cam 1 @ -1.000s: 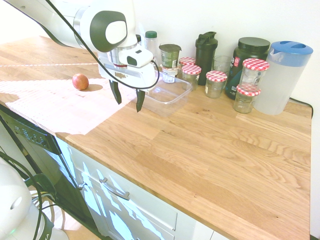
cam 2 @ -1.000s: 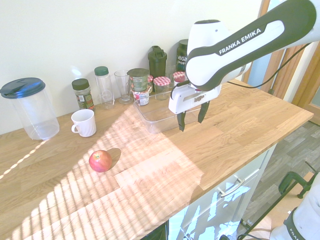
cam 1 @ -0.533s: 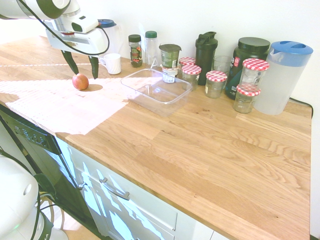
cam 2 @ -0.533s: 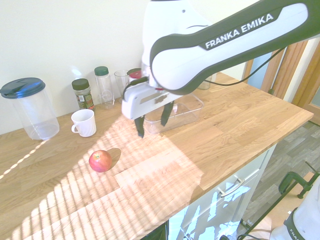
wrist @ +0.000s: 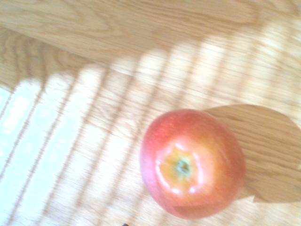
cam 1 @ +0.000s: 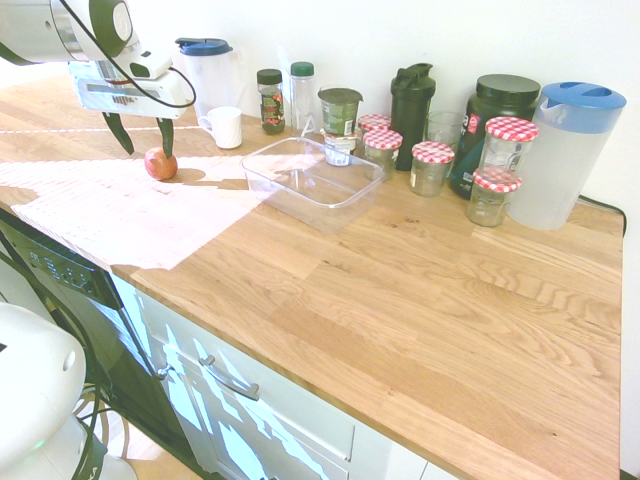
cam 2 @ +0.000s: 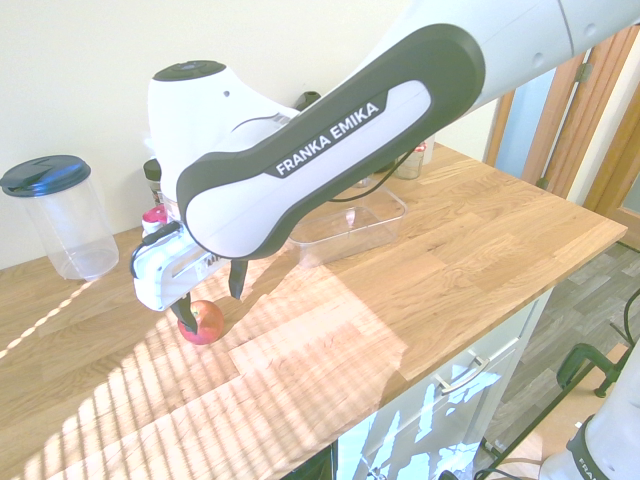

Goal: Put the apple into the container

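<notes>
Gripper, black two-finger, on the white arm [cam 1: 149, 152]: fingers spread wide, nothing held. One finger overlaps the apple's outline in both exterior views; whether it touches cannot be told.

Small round red apple with an orange-yellow blush [cam 1: 161, 164]: resting on the pale wooden countertop [cam 1: 420, 300], in striped sunlight, stem upward in the wrist view. Its position is unchanged while the gripper has travelled from beside the container, leftward in the first exterior view, and come close to it. The approach is thus nearly complete; the grasp remains to be made. The fingers probably need centring astride the fruit before lowering, lest one tip press on it or roll it.

White mug with a handle [cam 1: 226, 129]: far side, right of the apple.

Clear, shallow rectangular plastic container [cam 1: 320, 206]: farther right, lidless, upright and unmoved, without the apple; its open top appears accessible for the later placement.
</notes>
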Robot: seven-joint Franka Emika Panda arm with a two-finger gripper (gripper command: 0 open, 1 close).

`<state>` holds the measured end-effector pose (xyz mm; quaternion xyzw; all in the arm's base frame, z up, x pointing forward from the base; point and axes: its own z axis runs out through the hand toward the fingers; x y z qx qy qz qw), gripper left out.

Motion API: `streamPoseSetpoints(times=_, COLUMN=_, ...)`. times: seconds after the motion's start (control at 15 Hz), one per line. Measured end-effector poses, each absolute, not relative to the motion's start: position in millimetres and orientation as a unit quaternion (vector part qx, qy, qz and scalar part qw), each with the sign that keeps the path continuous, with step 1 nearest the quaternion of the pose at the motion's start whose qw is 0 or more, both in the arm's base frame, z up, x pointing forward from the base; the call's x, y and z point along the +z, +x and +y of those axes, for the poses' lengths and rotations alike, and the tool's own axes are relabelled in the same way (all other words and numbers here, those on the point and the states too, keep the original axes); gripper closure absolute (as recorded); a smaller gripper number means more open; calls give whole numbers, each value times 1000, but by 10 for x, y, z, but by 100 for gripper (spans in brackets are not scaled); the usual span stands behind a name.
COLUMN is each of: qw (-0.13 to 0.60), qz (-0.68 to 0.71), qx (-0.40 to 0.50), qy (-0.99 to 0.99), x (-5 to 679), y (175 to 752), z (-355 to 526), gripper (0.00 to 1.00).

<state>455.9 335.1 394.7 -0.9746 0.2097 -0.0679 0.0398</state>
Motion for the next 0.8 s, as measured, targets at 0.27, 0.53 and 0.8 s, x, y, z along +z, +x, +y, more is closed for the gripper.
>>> streamPoseSetpoints(times=0.27, qw=10, qz=205, qx=-82, qy=-975, x=3673, y=4731, z=3478, gripper=100)
streamPoseSetpoints(times=0.53, qw=3, qz=207, qx=-73, qy=-976, x=3467, y=4828, z=3557, gripper=100)
streamPoseSetpoints(times=0.8, qw=4, qz=208, qx=-76, qy=-975, x=3495, y=4841, z=3577, gripper=100)
